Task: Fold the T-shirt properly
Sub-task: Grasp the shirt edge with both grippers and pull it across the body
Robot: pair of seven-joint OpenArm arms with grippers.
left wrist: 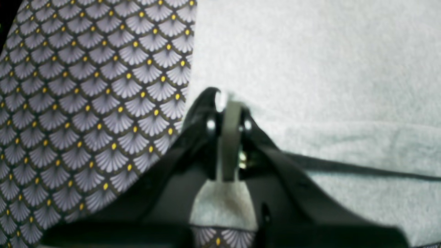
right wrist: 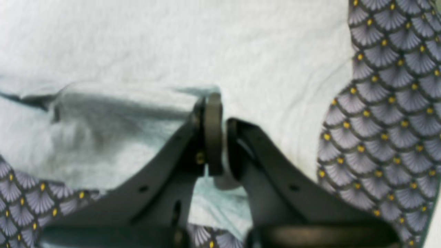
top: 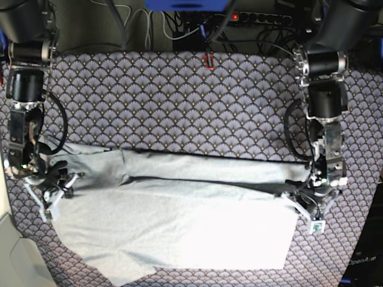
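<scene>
The pale grey T-shirt point(top: 179, 221) lies spread across the table, its plain side up, with a long fold running left to right through its middle. My left gripper point(top: 312, 206) is at the shirt's right edge in the base view. In the left wrist view it point(left wrist: 228, 103) is shut on a raised edge of the T-shirt point(left wrist: 310, 69). My right gripper point(top: 52, 186) is at the shirt's left end. Close up it point(right wrist: 215, 100) is shut on a lifted fold of the T-shirt point(right wrist: 137, 41), which casts a shadow beneath.
A purple-grey fan-patterned tablecloth point(top: 179, 101) covers the table around the shirt and shows in both wrist views point(left wrist: 86, 103) point(right wrist: 386, 120). Cables and a power strip point(top: 263, 18) run behind the far edge. A small red object point(top: 208, 60) lies at the back centre.
</scene>
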